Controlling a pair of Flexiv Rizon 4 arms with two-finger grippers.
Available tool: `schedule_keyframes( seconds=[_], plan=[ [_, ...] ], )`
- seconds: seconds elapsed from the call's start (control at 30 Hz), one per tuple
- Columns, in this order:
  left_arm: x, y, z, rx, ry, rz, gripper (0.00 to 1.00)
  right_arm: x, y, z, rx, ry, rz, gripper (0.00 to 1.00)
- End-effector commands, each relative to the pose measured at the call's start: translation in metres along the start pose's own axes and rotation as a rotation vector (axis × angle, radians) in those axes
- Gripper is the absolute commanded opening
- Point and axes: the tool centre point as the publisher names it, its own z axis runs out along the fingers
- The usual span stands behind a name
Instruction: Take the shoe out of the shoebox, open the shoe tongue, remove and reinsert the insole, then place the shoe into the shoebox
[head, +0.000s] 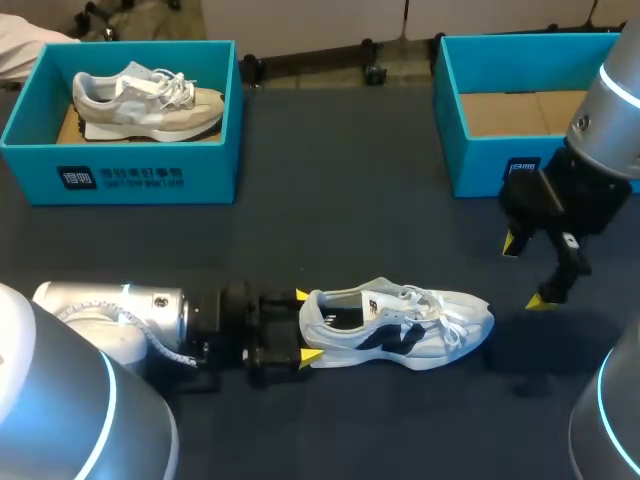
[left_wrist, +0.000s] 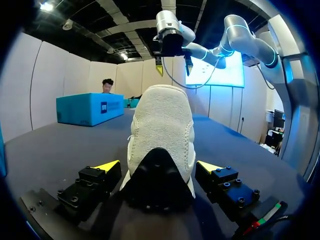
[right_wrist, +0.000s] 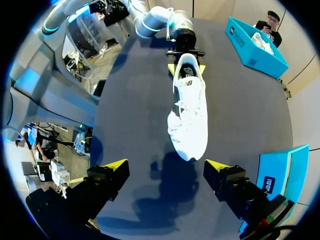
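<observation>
So, head view, shoe: the white mesh lace-up sneaker with a dark side mark (head: 400, 325) sits on its sole on the dark table (head: 330, 200) at 6 o'clock. Its heel points to 9 and its toe to 3, and it is out of any box.
Head view, left gripper (head: 306, 325): spread wide, yellow tips flanking the heel.
Head view, right gripper (head: 527, 272): spread wide, holding nothing, hanging off the toe at 3 o'clock.
Head view, boxes: the empty teal cardboard shoebox (head: 470, 165) is at 2 o'clock. A second teal box (head: 120, 175) at 10 holds a grey sneaker (head: 150, 100).
Left wrist view, heel: it sits between my fingers at 6 o'clock. Slim gaps show, so I judge there is no grip yet.
Right wrist view, sneaker: it lies ahead at 12 o'clock, toe nearest, laces up.
Step, my judgement: opening the tongue. I would pin the heel squarely with the left gripper, then pinch only the tongue tip with the right, clear of the laces.
</observation>
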Motion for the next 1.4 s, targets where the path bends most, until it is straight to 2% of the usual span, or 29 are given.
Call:
schedule_keyframes(
  seconds=[0.03, 1.4],
  plan=[
    [0.001, 0.000, 0.007, -0.013, 0.004, -0.001, 1.00, -0.001, 0.001, 0.001, 0.003, 0.001, 0.001, 1.00],
    [0.001, 0.003, 0.033, -0.056, 0.025, -0.004, 1.00, -0.001, 0.001, 0.001, 0.003, 0.001, 0.001, 1.00]
  ],
)
